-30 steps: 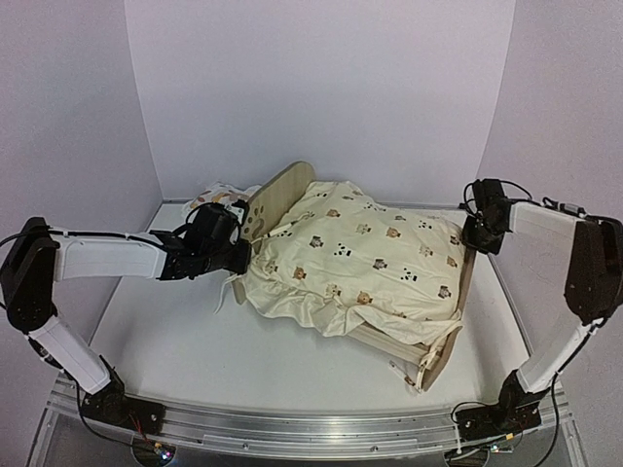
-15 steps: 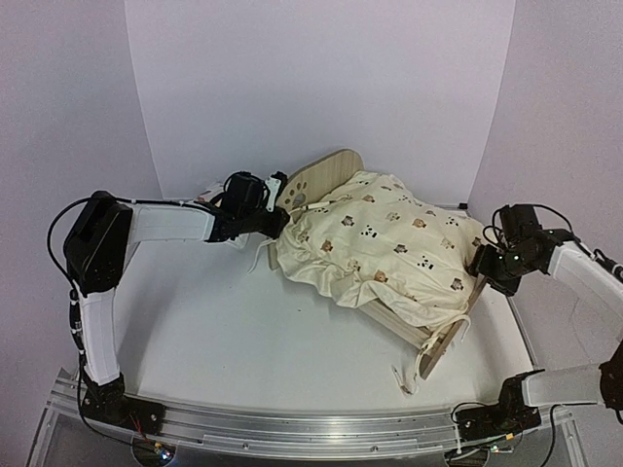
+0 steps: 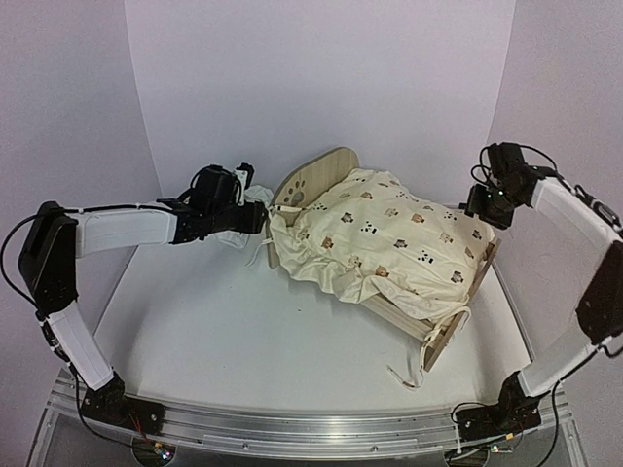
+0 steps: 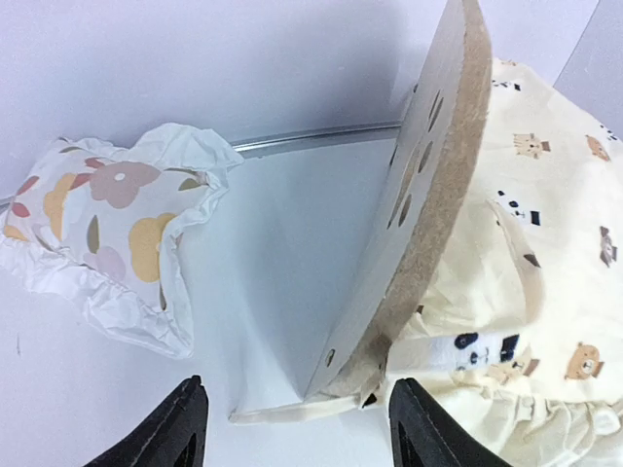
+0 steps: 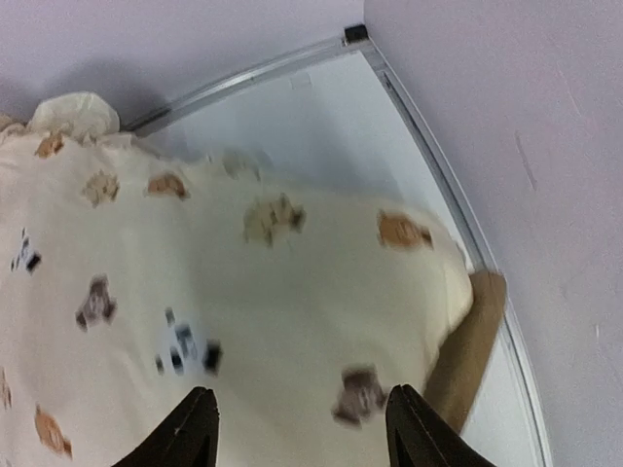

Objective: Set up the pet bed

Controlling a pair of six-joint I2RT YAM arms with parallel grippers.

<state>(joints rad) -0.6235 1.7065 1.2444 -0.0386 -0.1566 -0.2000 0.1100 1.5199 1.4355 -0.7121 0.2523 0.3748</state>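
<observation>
The pet bed stands at an angle in the back middle of the table, its plywood headboard with paw cutouts to the left and its foot board to the front right. A cream animal-print quilt covers it. My left gripper is open just left of the headboard, its fingers either side of the board's lower corner without touching it. My right gripper hovers open over the quilt's far right corner, beside the foot board.
A small flower-print pillow lies on the table left of the headboard, behind my left gripper. Loose ties trail off the bed's front corner. The right wall and the table's rail are close to my right gripper.
The bed has swung toward the back and turned. Both grippers have opened; the left one has drawn back from the headboard and the right one has risen to the bed's far right corner.
</observation>
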